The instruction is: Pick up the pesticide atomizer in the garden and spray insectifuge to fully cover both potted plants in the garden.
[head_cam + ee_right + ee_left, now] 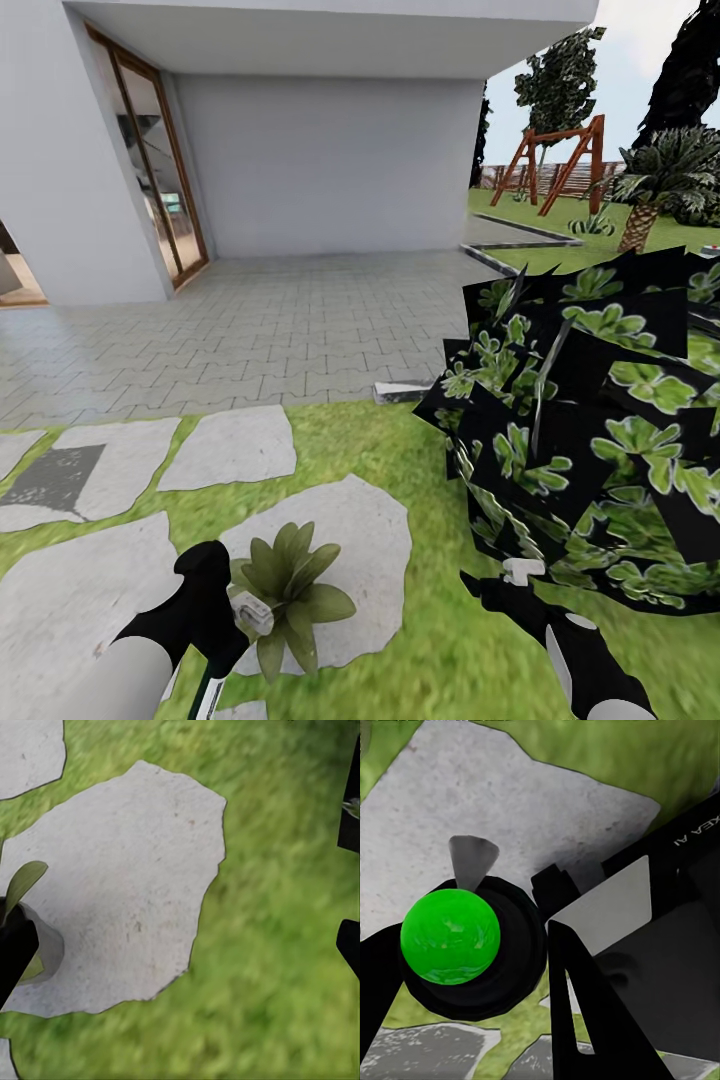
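Observation:
A potted plant (292, 590), a low rosette of dull-green pointed leaves, sits on a grey stepping stone (375, 540) in the lawn. My left gripper (232, 606) is just left of it, shut on the black pesticide atomizer (250, 612). In the left wrist view the atomizer's round black shape with a bright green ball (450, 936) lies between the black fingers (577, 1020), above the stone (495, 802). My right gripper (500, 585) hovers over grass right of the stone. Its jaws are unclear. One leaf (22, 879) shows in the right wrist view.
A big bush (590, 430) with black patches stands close at the right, over my right arm. More stepping stones (230, 445) lie to the left. Beyond are a paved patio (260, 320), the house with a glass door (160, 170), a swing frame (560, 160) and a palm (660, 180).

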Controlling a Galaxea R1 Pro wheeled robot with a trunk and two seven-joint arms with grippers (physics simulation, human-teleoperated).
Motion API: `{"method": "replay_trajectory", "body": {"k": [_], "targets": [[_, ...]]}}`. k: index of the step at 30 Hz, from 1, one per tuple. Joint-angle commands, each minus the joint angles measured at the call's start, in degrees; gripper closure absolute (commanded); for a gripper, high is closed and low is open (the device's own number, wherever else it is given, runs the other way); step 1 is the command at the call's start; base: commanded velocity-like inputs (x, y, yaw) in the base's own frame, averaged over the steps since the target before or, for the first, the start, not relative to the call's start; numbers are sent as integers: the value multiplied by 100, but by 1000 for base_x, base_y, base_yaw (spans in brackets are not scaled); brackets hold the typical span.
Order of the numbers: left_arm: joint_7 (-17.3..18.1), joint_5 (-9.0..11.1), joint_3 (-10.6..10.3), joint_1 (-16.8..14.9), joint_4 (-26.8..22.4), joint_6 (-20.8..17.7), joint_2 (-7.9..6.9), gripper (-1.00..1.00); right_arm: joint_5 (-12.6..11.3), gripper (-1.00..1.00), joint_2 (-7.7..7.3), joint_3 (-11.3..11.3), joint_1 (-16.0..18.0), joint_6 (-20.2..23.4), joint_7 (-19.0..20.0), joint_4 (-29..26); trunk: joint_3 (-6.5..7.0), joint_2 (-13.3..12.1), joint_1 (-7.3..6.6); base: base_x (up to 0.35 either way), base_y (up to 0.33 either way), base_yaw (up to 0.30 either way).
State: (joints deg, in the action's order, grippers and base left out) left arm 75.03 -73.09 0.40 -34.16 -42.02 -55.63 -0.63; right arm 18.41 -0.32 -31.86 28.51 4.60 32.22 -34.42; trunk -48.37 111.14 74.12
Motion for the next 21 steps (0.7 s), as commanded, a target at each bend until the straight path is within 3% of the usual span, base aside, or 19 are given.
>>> {"method": "replay_trajectory", "body": {"k": [1, 17, 21], "targets": [[56, -48, 4, -3, -7, -53, 1, 100, 31, -100, 6, -38, 5, 32, 48, -10, -5, 3, -1, 0, 0, 0], [55, -46, 4, -3, 1, -53, 1, 100, 31, -100, 6, -36, 5, 32, 50, -4, -14, 3, -1, 0, 0, 1], [56, -47, 4, -3, -1, -53, 1, 100, 31, -100, 6, -35, 5, 32, 50, -4, -111, 163, 87, 0, 0, 52]]}}
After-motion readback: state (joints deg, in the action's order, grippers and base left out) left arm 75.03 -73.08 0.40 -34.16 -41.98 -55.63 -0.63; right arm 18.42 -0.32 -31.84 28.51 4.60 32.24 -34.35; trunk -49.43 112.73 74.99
